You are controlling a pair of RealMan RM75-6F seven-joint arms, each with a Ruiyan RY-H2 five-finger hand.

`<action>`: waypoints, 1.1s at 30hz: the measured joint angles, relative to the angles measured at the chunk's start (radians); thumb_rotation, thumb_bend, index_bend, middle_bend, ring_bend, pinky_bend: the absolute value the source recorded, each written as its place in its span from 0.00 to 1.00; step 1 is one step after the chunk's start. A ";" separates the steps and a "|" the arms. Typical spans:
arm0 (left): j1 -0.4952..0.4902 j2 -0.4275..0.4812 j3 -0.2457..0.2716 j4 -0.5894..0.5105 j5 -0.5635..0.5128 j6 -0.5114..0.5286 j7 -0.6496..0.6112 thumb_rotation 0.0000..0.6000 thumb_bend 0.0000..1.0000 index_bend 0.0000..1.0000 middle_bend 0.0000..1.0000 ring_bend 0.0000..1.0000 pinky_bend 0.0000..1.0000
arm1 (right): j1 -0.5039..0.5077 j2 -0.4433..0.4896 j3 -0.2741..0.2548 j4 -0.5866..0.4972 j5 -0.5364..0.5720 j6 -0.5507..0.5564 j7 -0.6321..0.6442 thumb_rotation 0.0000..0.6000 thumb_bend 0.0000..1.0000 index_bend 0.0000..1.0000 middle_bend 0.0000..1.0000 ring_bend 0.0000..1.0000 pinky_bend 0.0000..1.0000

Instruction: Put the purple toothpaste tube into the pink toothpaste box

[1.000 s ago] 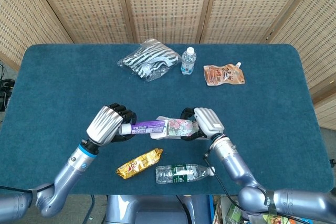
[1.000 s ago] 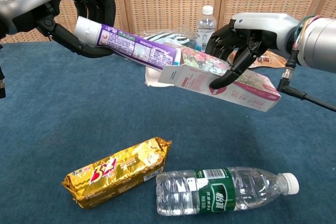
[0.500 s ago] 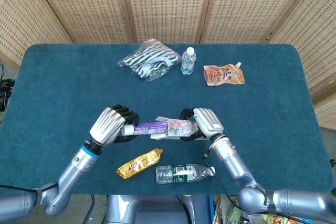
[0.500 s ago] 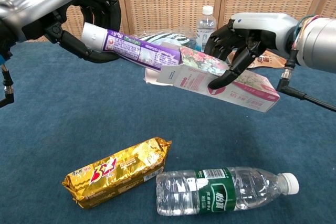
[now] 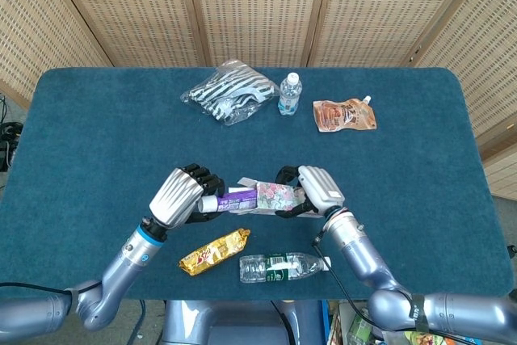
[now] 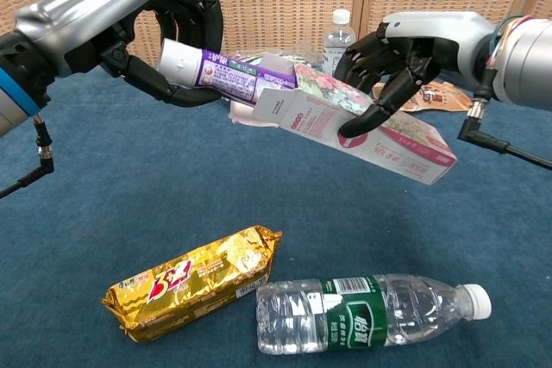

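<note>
My left hand grips the capped end of the purple toothpaste tube, held above the table. The tube's other end sits inside the open mouth of the pink flowered toothpaste box. That box is held by my right hand, tilted down to the right, with its white flaps spread open at the left end. Roughly half of the tube shows outside the box.
On the blue table below the hands lie a gold snack bar and a clear water bottle. At the back are a zebra-striped pouch, a small upright bottle and an orange spout pouch.
My left hand has moved right, pushing the purple tube further into the box mouth. The right hand has kept the box nearly in place.
</note>
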 measured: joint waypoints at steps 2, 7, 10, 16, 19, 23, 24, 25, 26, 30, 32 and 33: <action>-0.006 -0.006 -0.007 0.005 0.000 -0.002 0.006 1.00 0.32 0.82 0.69 0.55 0.55 | -0.005 0.009 0.007 -0.009 0.001 -0.007 0.022 1.00 0.00 0.59 0.50 0.38 0.47; -0.024 -0.012 -0.025 0.002 -0.003 -0.014 0.032 1.00 0.32 0.82 0.67 0.54 0.54 | -0.016 0.036 0.023 -0.035 -0.007 -0.026 0.072 1.00 0.00 0.59 0.50 0.38 0.48; -0.036 -0.014 -0.036 -0.009 -0.004 -0.023 0.059 1.00 0.32 0.82 0.63 0.50 0.52 | -0.023 0.049 0.033 -0.049 -0.010 -0.034 0.101 1.00 0.00 0.59 0.50 0.38 0.48; -0.058 -0.015 -0.059 -0.039 -0.015 -0.044 0.115 1.00 0.32 0.81 0.57 0.45 0.47 | -0.041 0.083 0.062 -0.077 -0.007 -0.058 0.186 1.00 0.00 0.59 0.50 0.38 0.48; -0.068 -0.014 -0.071 -0.058 -0.025 -0.053 0.140 1.00 0.32 0.77 0.51 0.40 0.43 | -0.052 0.099 0.074 -0.087 -0.009 -0.072 0.229 1.00 0.00 0.59 0.50 0.38 0.48; -0.076 -0.012 -0.080 -0.079 -0.041 -0.064 0.171 1.00 0.32 0.62 0.37 0.29 0.35 | -0.066 0.115 0.086 -0.093 -0.018 -0.095 0.286 1.00 0.00 0.59 0.50 0.38 0.48; -0.077 -0.011 -0.081 -0.082 -0.044 -0.066 0.176 1.00 0.32 0.59 0.33 0.26 0.32 | -0.068 0.118 0.088 -0.094 -0.020 -0.100 0.299 1.00 0.01 0.59 0.50 0.38 0.48; -0.078 -0.009 -0.082 -0.084 -0.046 -0.067 0.182 1.00 0.32 0.54 0.28 0.21 0.28 | -0.072 0.122 0.092 -0.095 -0.023 -0.106 0.314 1.00 0.00 0.59 0.51 0.38 0.48; -0.079 -0.008 -0.083 -0.087 -0.048 -0.067 0.192 1.00 0.32 0.48 0.22 0.16 0.23 | -0.074 0.124 0.094 -0.095 -0.024 -0.110 0.325 1.00 0.00 0.59 0.51 0.38 0.48; -0.079 0.003 -0.084 -0.104 -0.062 -0.073 0.225 1.00 0.32 0.32 0.07 0.03 0.12 | -0.083 0.133 0.105 -0.096 -0.031 -0.126 0.370 1.00 0.00 0.59 0.51 0.38 0.48; -0.079 0.012 -0.085 -0.119 -0.072 -0.077 0.238 1.00 0.32 0.29 0.03 0.00 0.09 | -0.088 0.137 0.111 -0.096 -0.035 -0.135 0.401 1.00 0.00 0.59 0.51 0.38 0.49; -0.079 0.017 -0.086 -0.125 -0.077 -0.079 0.242 1.00 0.32 0.28 0.02 0.00 0.08 | -0.091 0.139 0.114 -0.096 -0.038 -0.141 0.420 1.00 0.00 0.59 0.51 0.38 0.49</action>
